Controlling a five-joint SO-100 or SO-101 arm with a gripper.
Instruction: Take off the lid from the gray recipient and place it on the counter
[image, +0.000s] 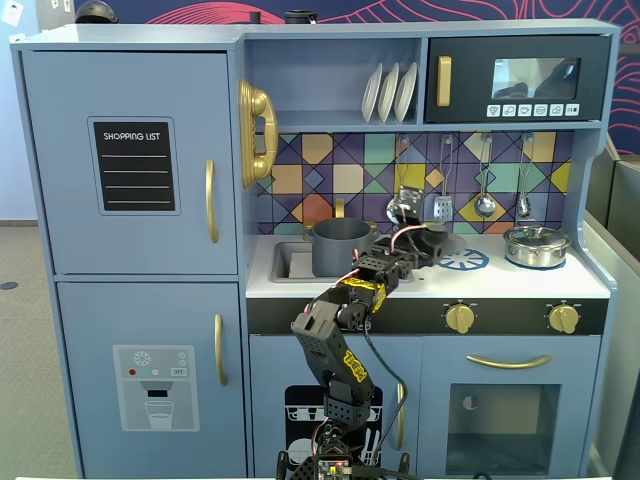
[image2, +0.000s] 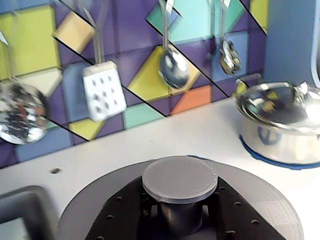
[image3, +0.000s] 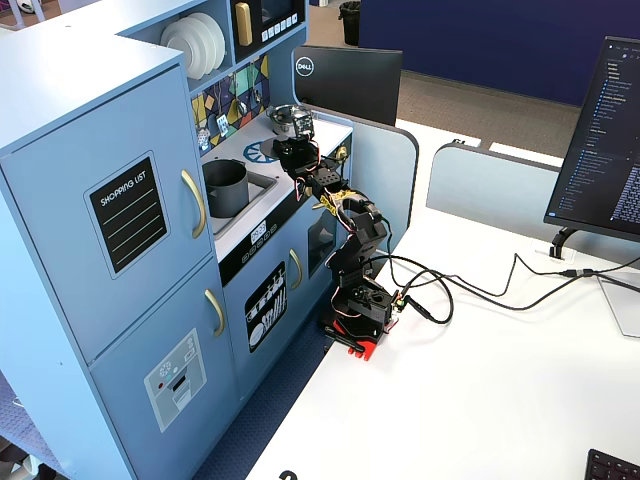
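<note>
Wrist view: gripper (image2: 181, 212) clamped on the knob of the lid (image2: 280, 212), held low over the counter (image2: 200, 135), silver pot (image2: 280, 127) at 2 o'clock, gray recipient (image: 341, 246) uncovered; lower level, then release

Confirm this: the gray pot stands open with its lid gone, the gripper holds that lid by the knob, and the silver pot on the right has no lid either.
One thing is wrong: the silver pot is covered; the wrist view shows its shiny lid in place. The rest stands: the gray pot is open, and the gripper holds the gray lid by its knob above the counter.
</note>
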